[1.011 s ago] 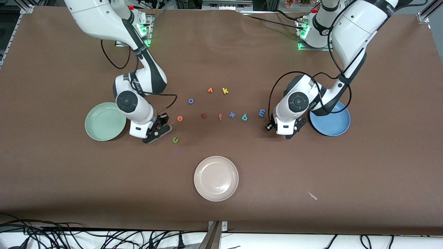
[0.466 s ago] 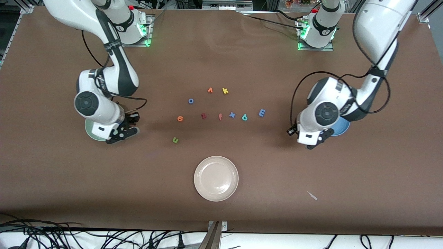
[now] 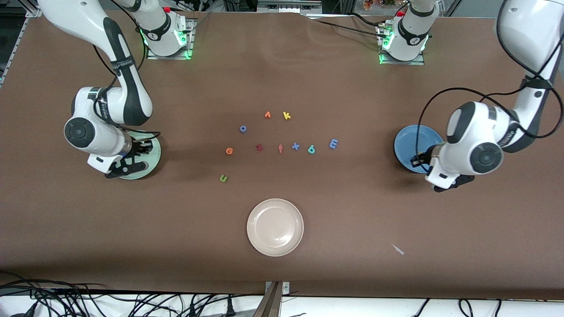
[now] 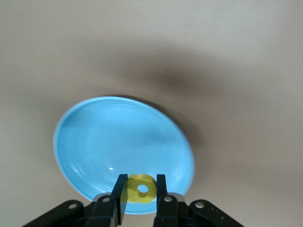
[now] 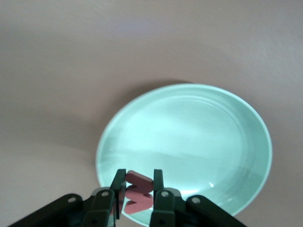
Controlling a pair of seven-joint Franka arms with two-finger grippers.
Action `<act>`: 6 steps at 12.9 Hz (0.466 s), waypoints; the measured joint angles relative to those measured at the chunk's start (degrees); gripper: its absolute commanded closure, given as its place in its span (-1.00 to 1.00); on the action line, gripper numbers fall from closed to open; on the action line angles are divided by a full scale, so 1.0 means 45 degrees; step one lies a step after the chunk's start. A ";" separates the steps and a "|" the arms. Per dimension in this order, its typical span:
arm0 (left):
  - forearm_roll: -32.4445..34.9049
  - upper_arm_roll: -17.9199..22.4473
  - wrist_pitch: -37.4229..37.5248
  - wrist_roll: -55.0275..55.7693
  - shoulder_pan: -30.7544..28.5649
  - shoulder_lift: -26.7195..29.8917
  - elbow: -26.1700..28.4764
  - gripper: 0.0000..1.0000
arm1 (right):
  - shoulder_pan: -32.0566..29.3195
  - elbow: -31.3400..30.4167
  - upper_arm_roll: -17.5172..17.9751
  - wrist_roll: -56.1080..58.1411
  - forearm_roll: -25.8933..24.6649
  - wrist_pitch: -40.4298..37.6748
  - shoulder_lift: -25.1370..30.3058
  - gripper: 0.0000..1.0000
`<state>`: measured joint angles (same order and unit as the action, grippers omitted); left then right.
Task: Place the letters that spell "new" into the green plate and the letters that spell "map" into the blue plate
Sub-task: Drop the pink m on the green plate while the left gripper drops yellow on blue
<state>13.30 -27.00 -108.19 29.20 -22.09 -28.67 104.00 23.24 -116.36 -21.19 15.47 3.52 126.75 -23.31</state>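
Two white robot arms work at a brown desk (image 3: 352, 211) scattered with tiny foam letters, each arm carrying one letter to a plate at its own end. The right gripper (image 5: 137, 191) hangs over the edge of the green plate (image 5: 189, 137), its fingers (image 5: 158, 182) closed on the pinkish-red "w" (image 5: 137, 198), which sits upright between them; the plate looks empty, so this is probably the first letter of "new" to arrive, held above the dish so that it can fall inside the rim. The left gripper (image 4: 141, 191) hangs over the edge of the blue plate (image 4: 109, 142), its fingers (image 4: 161, 187) closed on the yellow loop-and-stem letter (image 4: 140, 189), likely serving as the "p" or "a" of "map"; that plate also looks empty. In the front view the green plate lies at the right arm's end of the desk and the blue plate at the left arm's end, each partly covered by its arm. The other wanted letters wait in the middle of the desk: the orange "e" (image 3: 229, 151), the green "n" (image 3: 224, 178) nearer the camera, the teal loop-and-stem letter (image 3: 311, 149) and the blue "m" (image 3: 333, 143). Among them lie letters that are not wanted: a dark red "z" (image 3: 259, 147), a blue "x" (image 3: 295, 146), a blue "o" (image 3: 243, 128) and a yellow "k" (image 3: 287, 116). A cream-white plate (image 3: 275, 227) sits unused, nearest the camera.
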 measured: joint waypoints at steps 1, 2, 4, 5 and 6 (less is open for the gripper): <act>0.0000 0.0011 0.0004 -0.0723 -0.0406 -0.0068 0.0127 1.00 | -0.0070 -0.0002 -0.0075 -0.0002 0.0001 0.0114 -0.0154 0.48; 0.0000 0.0019 0.0002 -0.1333 -0.0761 -0.0167 0.0215 1.00 | -0.0146 -0.0002 -0.0085 -0.0013 0.0002 0.0259 -0.0310 -0.41; 0.0062 0.0033 -0.0028 -0.2044 -0.1232 -0.0442 0.0252 1.00 | -0.0240 -0.0001 -0.0086 -0.0069 0.0010 0.0391 -0.0510 -1.00; 0.0112 0.0032 -0.0059 -0.2192 -0.1355 -0.0595 0.0255 1.00 | -0.0250 0.0005 -0.0086 -0.0219 0.0016 0.0398 -0.0528 -1.00; 0.0136 0.0032 -0.0080 -0.2271 -0.1396 -0.0747 0.0258 1.00 | -0.0235 0.0045 -0.0078 -0.0511 0.0017 0.0398 -0.0519 -1.00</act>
<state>13.91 -26.85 -108.55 18.97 -28.37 -32.03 105.16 22.19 -116.16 -21.54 13.17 3.60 128.54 -25.65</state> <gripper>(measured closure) 0.718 0.445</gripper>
